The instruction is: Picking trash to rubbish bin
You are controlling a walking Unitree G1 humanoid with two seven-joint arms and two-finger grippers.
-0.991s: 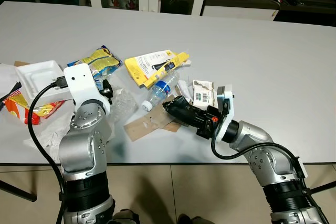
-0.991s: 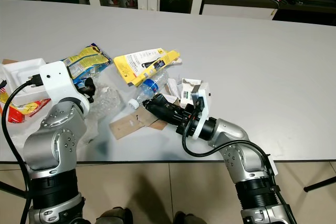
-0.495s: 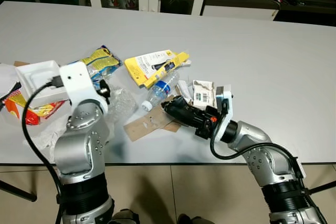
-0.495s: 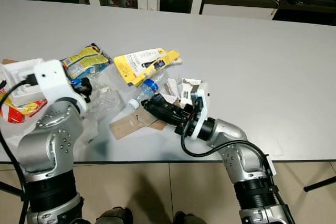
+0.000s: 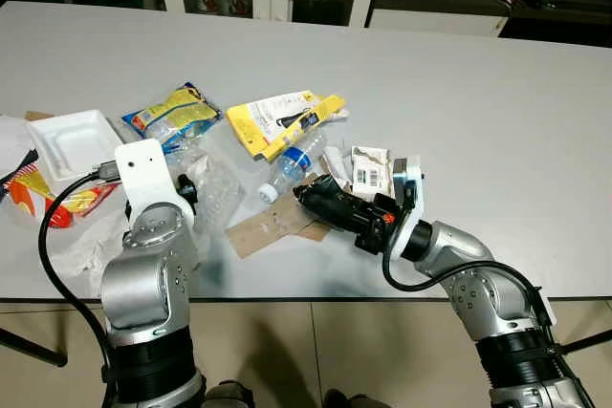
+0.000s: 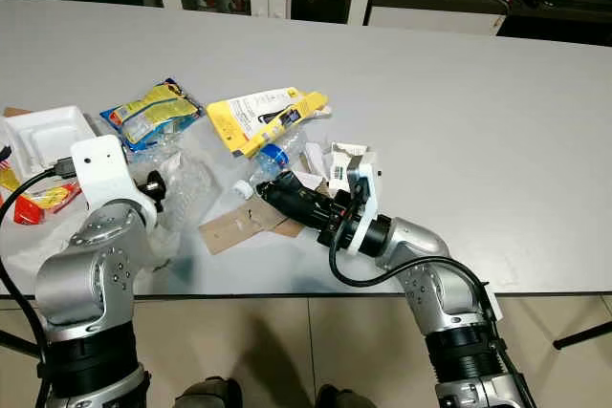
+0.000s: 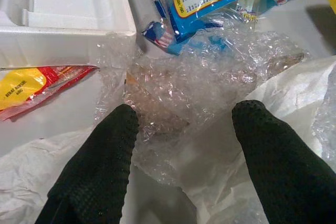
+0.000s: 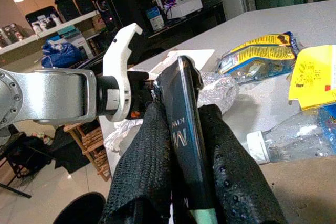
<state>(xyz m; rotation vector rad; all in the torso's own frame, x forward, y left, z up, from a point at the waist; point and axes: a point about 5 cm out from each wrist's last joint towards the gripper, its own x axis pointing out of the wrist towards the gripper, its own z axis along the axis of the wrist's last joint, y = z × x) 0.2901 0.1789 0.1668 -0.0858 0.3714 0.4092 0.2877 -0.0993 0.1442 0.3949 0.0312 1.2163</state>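
My right gripper (image 5: pixel 314 194) lies low over the table's front part, shut on a flat black packet (image 8: pixel 185 90) held on edge between its fingers (image 8: pixel 149 150). A brown cardboard piece (image 5: pixel 271 227) and a clear plastic bottle (image 5: pixel 288 170) lie just beside it. My left gripper (image 7: pixel 186 114) is open, its two pads on either side of a crumpled clear plastic wrap (image 7: pixel 199 77) without closing on it. The wrap (image 5: pixel 216 188) rests on white paper (image 7: pixel 294 93) near the front left edge.
A blue and yellow snack bag (image 5: pixel 173 112), a white foam tray (image 5: pixel 70 141) and a red and yellow wrapper (image 5: pixel 48 204) lie at the left. A yellow card pack (image 5: pixel 283 118) and a small torn carton (image 5: pixel 369 170) sit mid-table. The table's far and right parts are bare.
My left wrist has pulled back toward me and lower, uncovering the foam tray and the snack bag. The right gripper has stayed put with the black packet.
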